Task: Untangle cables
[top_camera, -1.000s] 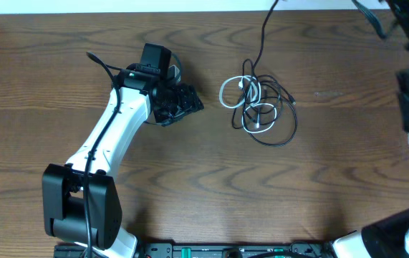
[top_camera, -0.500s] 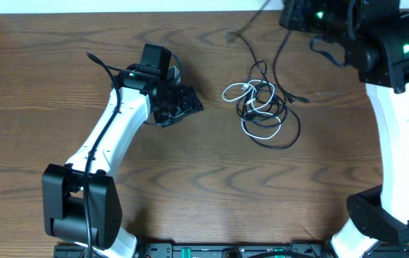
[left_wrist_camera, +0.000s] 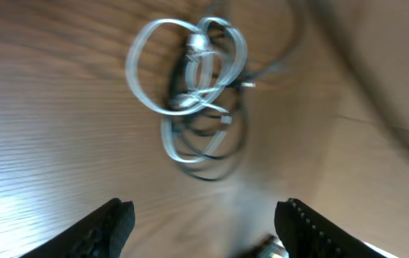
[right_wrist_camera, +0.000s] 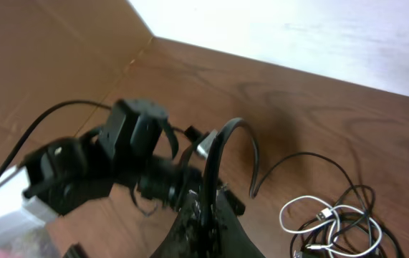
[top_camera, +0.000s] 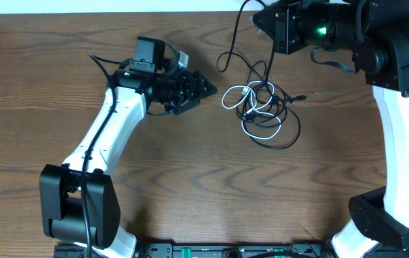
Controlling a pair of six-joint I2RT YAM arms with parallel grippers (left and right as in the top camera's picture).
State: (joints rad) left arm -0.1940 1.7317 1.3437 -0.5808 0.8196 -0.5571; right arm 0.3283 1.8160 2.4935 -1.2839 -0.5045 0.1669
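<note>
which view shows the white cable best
Overhead: the white cable shows sharp, though partly covered by the black one. The left wrist view has the white cable closer but motion-blurred. The right wrist view catches it small, in the bottom right corner.

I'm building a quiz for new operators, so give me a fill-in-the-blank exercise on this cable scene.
The right gripper is shut on a ___ cable.
The left gripper is ___ and holds nothing.
In the tangle, the loop nearest the left gripper is ___.
Missing words: black; open; white.
</note>
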